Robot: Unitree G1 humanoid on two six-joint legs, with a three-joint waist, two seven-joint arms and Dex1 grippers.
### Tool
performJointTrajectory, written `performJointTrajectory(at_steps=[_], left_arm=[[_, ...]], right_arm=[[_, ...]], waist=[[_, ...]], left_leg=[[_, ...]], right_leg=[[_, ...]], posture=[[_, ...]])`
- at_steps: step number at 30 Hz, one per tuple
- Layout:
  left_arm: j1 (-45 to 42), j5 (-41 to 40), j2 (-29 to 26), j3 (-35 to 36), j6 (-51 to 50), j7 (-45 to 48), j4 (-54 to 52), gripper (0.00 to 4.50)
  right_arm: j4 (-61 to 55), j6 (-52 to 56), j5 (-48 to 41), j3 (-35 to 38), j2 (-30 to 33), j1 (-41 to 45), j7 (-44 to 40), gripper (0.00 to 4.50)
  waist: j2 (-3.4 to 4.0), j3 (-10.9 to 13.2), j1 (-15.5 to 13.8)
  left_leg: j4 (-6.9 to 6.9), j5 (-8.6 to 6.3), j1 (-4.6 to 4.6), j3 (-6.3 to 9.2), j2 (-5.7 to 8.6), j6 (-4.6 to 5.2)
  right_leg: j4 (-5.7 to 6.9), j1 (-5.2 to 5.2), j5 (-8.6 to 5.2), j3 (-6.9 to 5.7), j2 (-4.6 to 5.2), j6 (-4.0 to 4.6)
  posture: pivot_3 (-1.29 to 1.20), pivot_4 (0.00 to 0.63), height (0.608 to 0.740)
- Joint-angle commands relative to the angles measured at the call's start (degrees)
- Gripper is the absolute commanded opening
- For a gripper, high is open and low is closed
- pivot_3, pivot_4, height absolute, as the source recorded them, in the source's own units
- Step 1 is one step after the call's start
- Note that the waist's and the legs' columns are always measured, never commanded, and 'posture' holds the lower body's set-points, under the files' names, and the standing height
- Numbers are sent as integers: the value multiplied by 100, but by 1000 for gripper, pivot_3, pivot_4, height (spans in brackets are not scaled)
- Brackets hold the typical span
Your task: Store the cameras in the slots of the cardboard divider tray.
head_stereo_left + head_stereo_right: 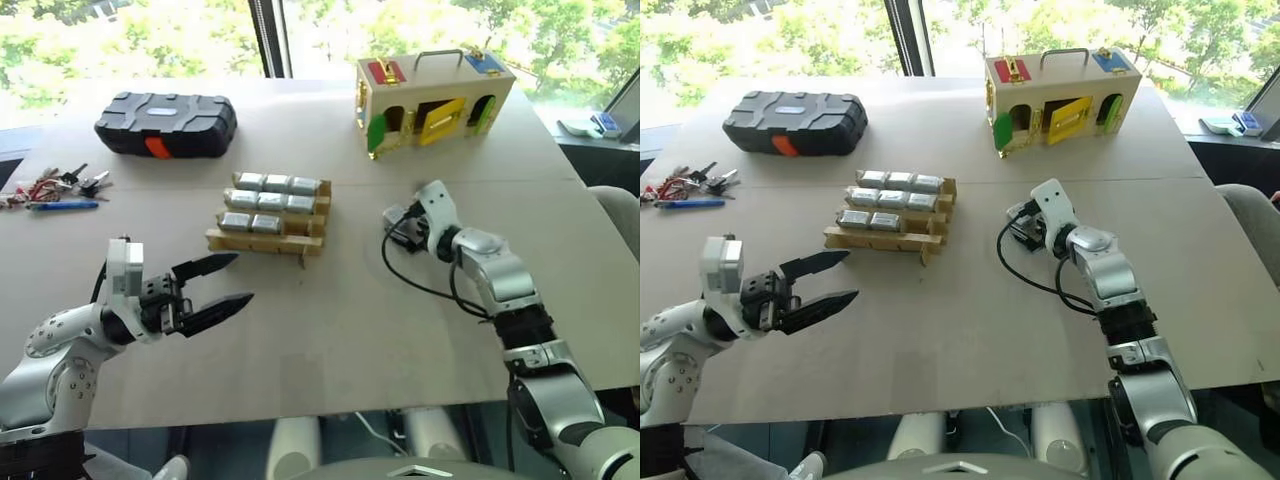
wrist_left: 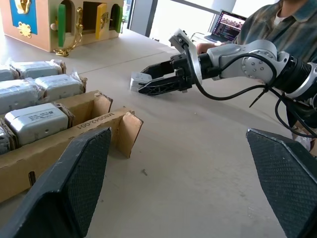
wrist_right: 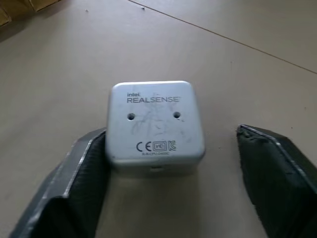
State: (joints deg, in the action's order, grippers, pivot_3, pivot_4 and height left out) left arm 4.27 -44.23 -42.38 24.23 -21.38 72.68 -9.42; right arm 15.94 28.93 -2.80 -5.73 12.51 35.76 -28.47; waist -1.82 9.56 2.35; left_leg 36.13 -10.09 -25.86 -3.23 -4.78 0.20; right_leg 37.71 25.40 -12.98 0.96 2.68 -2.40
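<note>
Eight cameras [image 1: 271, 201] are seated in the cardboard divider tray [image 1: 262, 241]. One loose camera [image 3: 155, 128] lies on the counter [image 1: 340, 330] between the right end effector's [image 3: 171, 173] parted fingers, one finger touching it. The left end effector [image 1: 228, 282] is held wide open, empty.

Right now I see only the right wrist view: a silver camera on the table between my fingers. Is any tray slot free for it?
Observer: Yes. The cardboard divider tray holds eight cameras; the front row's right-hand slot is empty.
Operator: Where is the tray from my gripper?
Observer: To the left of the right gripper, with bare table between them.
Operator: Is the other arm in the way?
Observer: No. The left gripper hovers open in front of the tray, on the robot's side.
</note>
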Motion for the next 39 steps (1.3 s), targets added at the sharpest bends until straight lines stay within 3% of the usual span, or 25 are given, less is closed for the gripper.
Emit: performJointTrajectory(at_steps=[1,2,10,13,17,27,34,39], left_arm=[[-5,-222,-49,122,-155,-165,-357,4500],[-18,-273,-38,120,-281,-317,-418,4500],[-706,-1234,-163,-35,-2240,-2392,-1026,4500],[-1574,-2054,-369,-433,-3493,-2982,-976,4500],[-2645,-2445,56,-871,-4078,-3630,-561,4500],[-3821,-2186,813,-1567,-4404,-3753,79,4500],[-4096,-1875,893,-1683,-4345,-3487,441,4500],[-4217,-1681,1008,-1767,-4277,-3279,593,2498]], right_arm=[[-49,-323,-51,66,40,88,-33,2294],[-95,-375,-31,44,79,51,-56,1921],[-1581,-1217,338,-211,717,-596,-257,1931],[-2734,-1481,630,-468,1233,-989,-536,1931],[-3749,-1410,687,-707,1489,-1192,-792,1931],[-4263,-1287,1050,-1327,1243,-862,-822,1931],[-4284,-1208,1037,-1374,986,-644,-828,1931],[-4264,-1231,958,-1311,932,-523,-872,1931]], waist=[[0,0,-1],[0,0,-3],[-1,1,-56],[-1,2,-74],[-2,2,-58],[-10,1,-110],[-10,1,-162],[-11,1,-165]], left_leg=[[0,0,0,0,0,0],[0,0,0,0,0,0],[6,0,-3,4,1,0],[11,0,-2,8,2,0],[16,0,11,15,2,0],[26,1,11,37,5,0],[26,1,12,38,5,-1],[28,2,11,40,5,-1]], right_leg=[[0,0,0,1,0,0],[0,0,0,1,0,0],[2,-2,4,0,0,-11],[9,-4,11,0,-3,-28],[11,-15,5,-1,-9,-39],[13,-26,12,-4,-21,-26],[12,-28,12,-6,-21,-26],[13,-29,12,-7,-21,-26]], posture=[[0,150,740],[0,150,740],[0,150,740],[0,150,740],[0,150,740],[0,150,740],[0,150,740],[0,150,740]])
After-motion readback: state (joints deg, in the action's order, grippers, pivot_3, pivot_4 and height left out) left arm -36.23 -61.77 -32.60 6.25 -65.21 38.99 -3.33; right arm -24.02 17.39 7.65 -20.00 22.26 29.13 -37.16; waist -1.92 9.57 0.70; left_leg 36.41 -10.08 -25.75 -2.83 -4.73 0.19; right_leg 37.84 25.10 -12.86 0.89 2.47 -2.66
